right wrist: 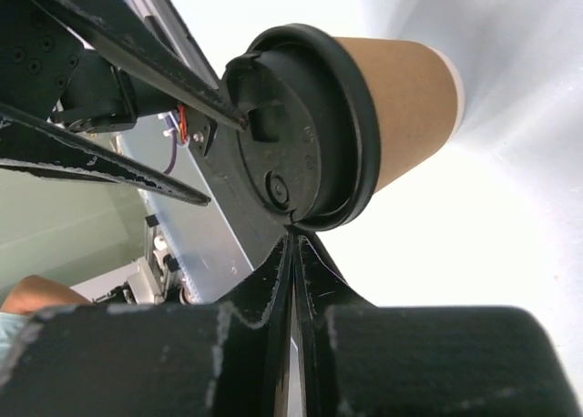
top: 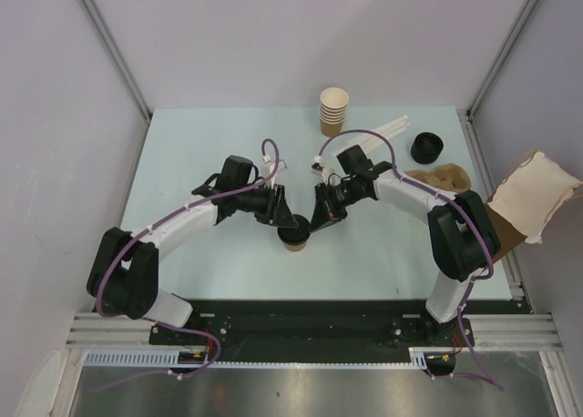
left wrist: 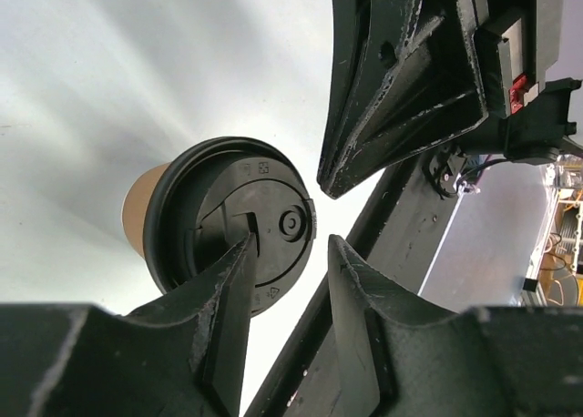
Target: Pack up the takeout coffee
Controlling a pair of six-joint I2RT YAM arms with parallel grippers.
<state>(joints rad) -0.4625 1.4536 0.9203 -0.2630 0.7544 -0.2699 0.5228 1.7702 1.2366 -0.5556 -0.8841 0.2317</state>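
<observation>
**A:** Spillage worries me. The takeout coffee (top: 293, 241) stands mid-bench (top: 209, 135), between the two arms, and both sets of tips crowd its black lid (left wrist: 237, 208).

**B:** How are they set?

**A:** The left end effector (left wrist: 290, 249) is partly open, with one finger over the lid's face and the other outside the rim. I see nothing clamped. The right end effector (right wrist: 293, 239) is shut, fingers together, tips against the rim's edge, with nothing between them.

**B:** So a sideways push could tip the cup or pop the lid?

**A:** I judge so. The arms are also close enough to knock each other.

**B:** And around?

**A:** It's a pale, smooth bench with white walls (top: 273, 35) and metal frame posts (top: 109, 44). A stack of lidless cups (top: 333, 110) sits at the far edge. The pulp tray (top: 446, 177) and paper bag (top: 533, 194) lie well off to the right.
</observation>
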